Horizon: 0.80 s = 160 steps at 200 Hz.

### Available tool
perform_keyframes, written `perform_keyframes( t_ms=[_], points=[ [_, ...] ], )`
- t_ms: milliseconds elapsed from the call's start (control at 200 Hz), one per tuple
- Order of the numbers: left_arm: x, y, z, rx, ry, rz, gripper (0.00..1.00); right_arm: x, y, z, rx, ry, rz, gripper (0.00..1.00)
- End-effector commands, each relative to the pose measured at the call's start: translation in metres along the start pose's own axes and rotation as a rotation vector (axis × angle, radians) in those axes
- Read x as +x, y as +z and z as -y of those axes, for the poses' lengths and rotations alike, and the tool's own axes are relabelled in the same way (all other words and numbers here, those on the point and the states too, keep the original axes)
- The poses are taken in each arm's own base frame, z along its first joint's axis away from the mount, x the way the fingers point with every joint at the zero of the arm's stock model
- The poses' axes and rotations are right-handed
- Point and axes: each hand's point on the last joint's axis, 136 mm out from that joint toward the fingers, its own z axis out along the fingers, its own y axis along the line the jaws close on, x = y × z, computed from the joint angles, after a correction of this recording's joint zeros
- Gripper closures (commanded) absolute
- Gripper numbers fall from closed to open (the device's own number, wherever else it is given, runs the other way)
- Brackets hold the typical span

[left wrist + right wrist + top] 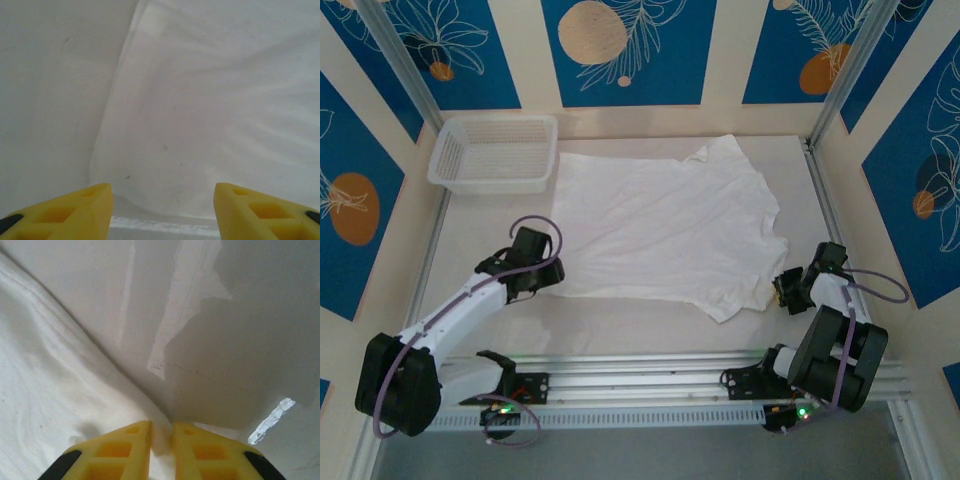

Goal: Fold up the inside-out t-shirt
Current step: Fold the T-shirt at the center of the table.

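Item: inside-out t-shirt (660,225), white, spread flat on the table (620,325), one corner just beside the mesh basket (495,152); we count no fold made so far. Left gripper (162,192): jaws spread, straddling the shirt's near left corner, grasping nothing. Right gripper (161,429): fingers pinched nearly together on the shirt's right edge. Remaining, in our judgement: every fold
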Motion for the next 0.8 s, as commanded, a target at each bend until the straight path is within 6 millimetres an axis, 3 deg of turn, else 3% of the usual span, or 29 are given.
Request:
perform_keyframes(
  t_ms=[0,110,305,400,540,795],
  points=[
    [0.009,-0.003,-0.029,-0.094,-0.057,-0.037,0.45,0.0,-0.002,-0.007,-0.023,-0.017,-0.008,0.86],
    [0.011,-0.005,-0.032,-0.064,-0.106,-0.046,0.45,-0.002,-0.008,-0.008,-0.033,-0.008,-0.006,1.0],
    [0.014,0.0,-0.03,-0.037,-0.183,-0.098,0.46,-0.012,-0.036,-0.017,-0.089,-0.01,0.092,1.0],
    [0.017,0.009,-0.03,-0.043,-0.22,-0.141,0.47,-0.011,-0.038,-0.02,-0.104,-0.012,0.093,1.0],
    [0.019,0.022,-0.013,0.041,-0.247,-0.179,0.49,-0.006,-0.035,-0.023,-0.124,-0.017,0.061,1.0],
    [0.04,0.029,-0.044,-0.119,-0.296,-0.235,0.55,-0.007,-0.036,-0.023,-0.119,-0.021,0.067,1.0]
  ],
)
